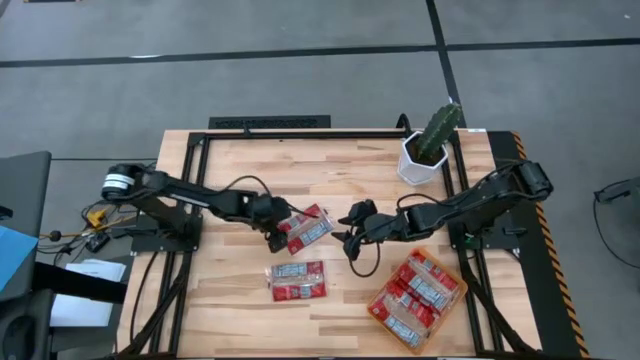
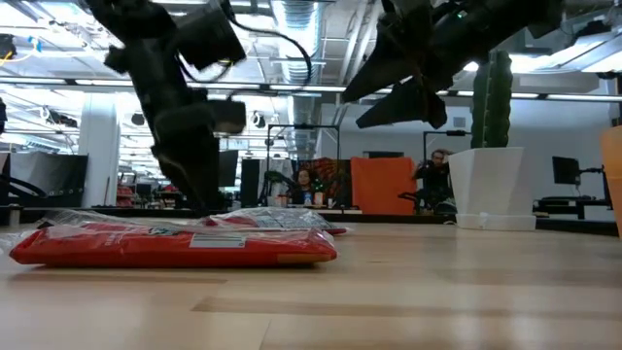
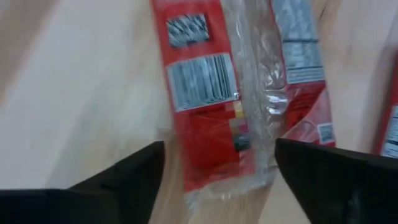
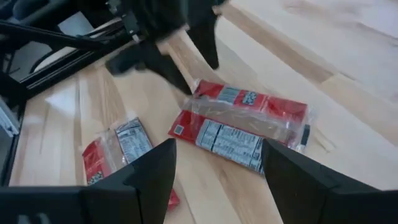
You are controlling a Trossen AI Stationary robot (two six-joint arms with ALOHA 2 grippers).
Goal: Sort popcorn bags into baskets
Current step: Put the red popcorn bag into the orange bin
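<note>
One red popcorn bag (image 1: 308, 228) with a clear middle strip lies flat at mid-table. My left gripper (image 1: 276, 236) is low at its left end, open, and in the left wrist view its fingers (image 3: 221, 168) stand on either side of that bag (image 3: 217, 93). My right gripper (image 1: 352, 241) is open and hovers above the table just right of the bag (image 4: 249, 121). A second bag (image 1: 297, 281) lies flat nearer the table's front edge. The orange basket (image 1: 455, 300) sits front right with several bags in it. My left gripper comes at the bag's left end (image 3: 214, 186) low, from the table's left, with one open finger (image 3: 134, 177) on each side of it. The bag lies flat on the table. Whether a finger touches the bag, I cannot tell.
A white pot with a cactus (image 1: 425, 152) stands at the far right, and shows in the low view (image 2: 491, 185). Black frame rails run along the table's edges (image 1: 300, 133). Bare wood lies at the front left and far middle. People sit in the room beyond (image 2: 306, 185).
</note>
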